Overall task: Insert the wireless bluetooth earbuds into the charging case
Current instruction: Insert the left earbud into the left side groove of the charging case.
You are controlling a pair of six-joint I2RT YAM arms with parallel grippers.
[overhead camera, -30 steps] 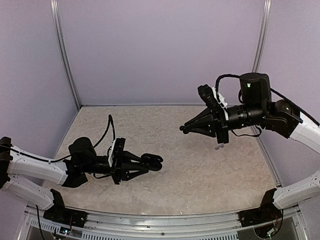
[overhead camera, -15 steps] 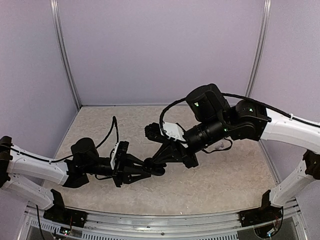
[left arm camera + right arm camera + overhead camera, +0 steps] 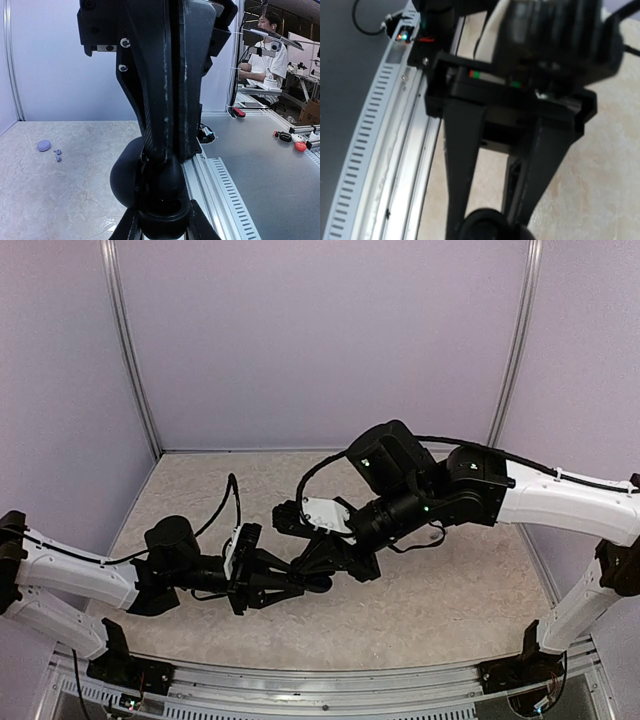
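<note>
Jaws of the left gripper (image 3: 302,586) are clamped narrow on the black charging case (image 3: 150,195), held high over the table (image 3: 440,590), likely to steady it and offer its opening to the other arm. Tip-first against that case stands the right gripper (image 3: 305,566), its tips drawn nearly together. Whether a black bud sits between them is hidden. Well apart lie the lavender earbuds (image 3: 57,154), just beside their lavender case (image 3: 44,145), seemingly a job for later.
</note>
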